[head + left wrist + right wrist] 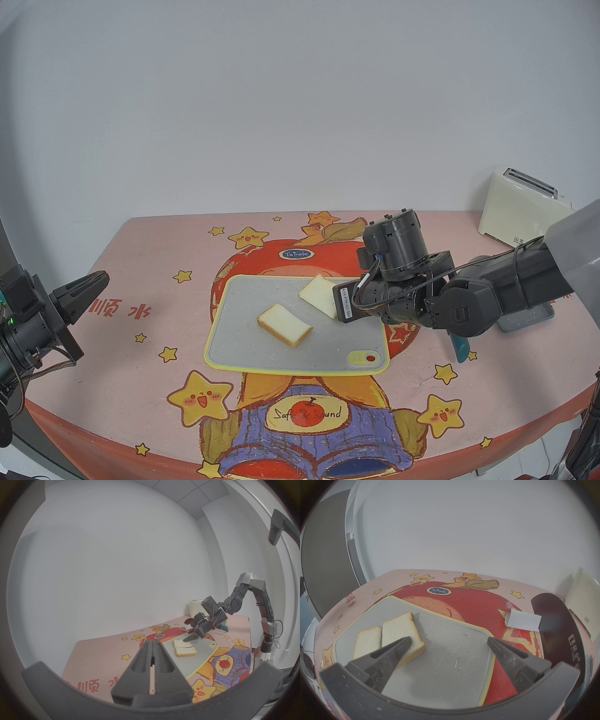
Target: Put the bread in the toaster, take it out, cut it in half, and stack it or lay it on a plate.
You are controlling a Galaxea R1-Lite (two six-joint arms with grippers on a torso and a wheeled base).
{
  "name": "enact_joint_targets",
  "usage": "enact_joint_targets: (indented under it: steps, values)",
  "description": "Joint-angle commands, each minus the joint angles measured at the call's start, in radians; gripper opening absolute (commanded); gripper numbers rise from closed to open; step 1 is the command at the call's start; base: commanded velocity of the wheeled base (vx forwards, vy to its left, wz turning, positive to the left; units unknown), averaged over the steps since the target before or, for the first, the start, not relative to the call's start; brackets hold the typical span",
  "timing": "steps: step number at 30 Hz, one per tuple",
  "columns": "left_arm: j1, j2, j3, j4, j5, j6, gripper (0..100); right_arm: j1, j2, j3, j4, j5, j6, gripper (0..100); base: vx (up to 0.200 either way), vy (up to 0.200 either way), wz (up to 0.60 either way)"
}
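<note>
Two halves of a bread slice lie flat on the grey, yellow-rimmed cutting board [250,337]. One half [284,324] is near the board's middle, the other [319,292] toward its back right. My right gripper [340,304] hangs open over the board's right part, just beside that back half [400,630]. One of its fingers [390,655] overlaps the bread's edge; whether they touch is unclear. The second half [367,641] lies just beyond. My left gripper [94,284] is shut and empty, off the table's left edge, with nothing between its fingers [152,650].
A cream toaster [524,209] stands at the table's back right corner. Under my right arm lie a grey tray [531,317] and a knife with a teal handle [459,347]. The table's left side and front are bare printed cloth.
</note>
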Motion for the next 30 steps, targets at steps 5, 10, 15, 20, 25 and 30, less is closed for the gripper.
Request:
enact_joint_targets:
  steps: [5, 10, 15, 20, 25, 30]
  values:
    - [0.000, 0.001, 0.000, 0.000, 0.000, 0.000, 0, -0.002, -0.089, 0.002, 0.009, 0.000, 0.001, 0, 0.000, 0.000, 0.00]
    - [0.000, 0.001, 0.000, 0.000, 0.000, 0.000, 0, -0.012, -0.148, 0.025, 0.009, 0.001, 0.004, 0, 0.000, 0.000, 0.00]
    - [0.000, 0.001, 0.002, 0.000, 0.000, 0.000, 0, -0.033, -0.243, 0.076, 0.015, 0.000, 0.015, 0, 0.000, 0.000, 0.00]
    - [0.000, 0.001, 0.002, 0.000, 0.000, 0.000, 0, -0.075, -0.332, 0.142, 0.015, 0.001, 0.015, 0, 0.000, 0.000, 0.00]
    - [0.000, 0.001, 0.006, 0.000, 0.000, 0.002, 0, -0.145, -0.434, 0.212, 0.016, 0.003, 0.013, 0, 0.000, 0.000, 0.00]
    - [-0.002, 0.002, 0.014, 0.000, 0.000, 0.008, 0, -0.214, -0.512, 0.301, 0.016, 0.004, 0.012, 0, 0.000, 0.000, 0.00]
